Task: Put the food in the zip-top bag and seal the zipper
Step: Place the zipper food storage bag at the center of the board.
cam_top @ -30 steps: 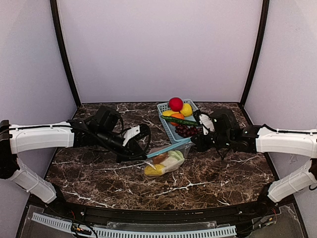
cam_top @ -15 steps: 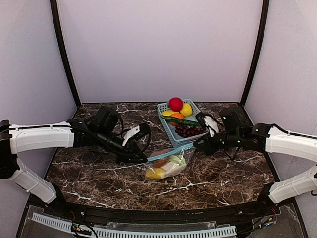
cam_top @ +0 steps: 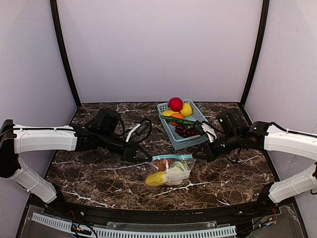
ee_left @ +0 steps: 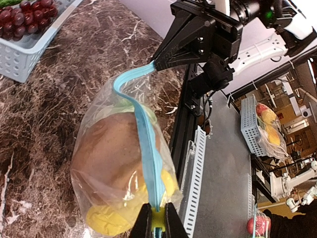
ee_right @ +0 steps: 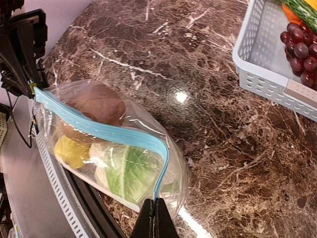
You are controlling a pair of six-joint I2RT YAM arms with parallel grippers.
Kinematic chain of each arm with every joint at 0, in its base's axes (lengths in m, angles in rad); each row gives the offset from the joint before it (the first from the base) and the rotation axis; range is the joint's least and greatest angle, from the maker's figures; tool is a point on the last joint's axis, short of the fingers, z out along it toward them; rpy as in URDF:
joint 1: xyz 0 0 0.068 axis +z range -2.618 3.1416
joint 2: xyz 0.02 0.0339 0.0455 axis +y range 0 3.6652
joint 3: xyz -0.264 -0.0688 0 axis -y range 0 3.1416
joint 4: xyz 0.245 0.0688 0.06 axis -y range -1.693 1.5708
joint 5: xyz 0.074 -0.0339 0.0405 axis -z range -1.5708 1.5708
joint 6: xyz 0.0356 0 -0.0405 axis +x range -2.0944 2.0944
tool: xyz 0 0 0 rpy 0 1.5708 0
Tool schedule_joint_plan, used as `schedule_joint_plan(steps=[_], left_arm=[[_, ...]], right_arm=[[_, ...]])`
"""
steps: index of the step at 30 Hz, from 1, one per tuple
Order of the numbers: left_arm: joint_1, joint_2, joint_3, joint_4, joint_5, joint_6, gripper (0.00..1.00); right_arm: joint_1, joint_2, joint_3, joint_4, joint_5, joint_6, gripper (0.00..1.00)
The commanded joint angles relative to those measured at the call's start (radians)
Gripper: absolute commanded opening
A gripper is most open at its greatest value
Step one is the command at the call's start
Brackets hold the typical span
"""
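Left gripper point(ee_left: 158, 222), jaws closed on one end of the zipper point(ee_left: 146, 144); right gripper point(ee_right: 157, 208), jaws likewise pinched shut on the opposite end, so that the light-blue strip is stretched between the two. In the top view the left grip sits at the strip's 9 o'clock end and the right grip at its 3 o'clock end. The zip-top bag point(cam_top: 171, 171) hangs from the strip towards 6 o'clock, low over the marble table point(cam_top: 99, 173); whether it rests on the surface cannot be told. Inside it: a yellow corn cob, a light-green piece point(ee_right: 130, 173) and a brown rounded item point(ee_right: 96, 106). The basket point(cam_top: 171, 131), with its grapes point(cam_top: 185, 131) and red fruit point(cam_top: 175, 104), lies at the bag's 12 o'clock, apart from it. Judged progress: the loading appears done, and the strip reads as one closed band along its visible length, so the seal appears made or nearly so; what remains is to confirm the two pinched ends and release.
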Motion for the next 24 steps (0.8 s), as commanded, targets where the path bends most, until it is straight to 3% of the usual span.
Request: schedule_joint_plan(steps=[1, 10, 13, 16, 19, 20, 24], left_arm=[[0.017, 0.035, -0.038, 0.036, -0.112, -0.038, 0.01], [0.039, 0.104, -0.02, 0.112, -0.339, 0.007, 0.07], [0.039, 0.133, -0.001, 0.109, -0.41, 0.021, 0.16], [0.039, 0.126, 0.006, 0.1, -0.5, 0.034, 0.33], [0.042, 0.094, -0.006, 0.11, -0.6, 0.046, 0.46], [0.043, 0.08, -0.006, 0.106, -0.621, 0.045, 0.55], [0.093, 0.05, -0.013, 0.082, -0.654, 0.026, 0.68]], right_arm=[[-0.004, 0.061, 0.049, 0.003, 0.142, 0.074, 0.0], [-0.004, 0.187, 0.128, 0.047, 0.293, 0.109, 0.0], [-0.004, 0.208, 0.148, 0.057, 0.315, 0.109, 0.08], [-0.004, 0.212, 0.152, 0.069, 0.331, 0.108, 0.22], [-0.004, 0.207, 0.145, 0.082, 0.333, 0.107, 0.42], [-0.004, 0.204, 0.142, 0.085, 0.336, 0.106, 0.47], [-0.006, 0.189, 0.133, 0.103, 0.366, 0.109, 0.76]])
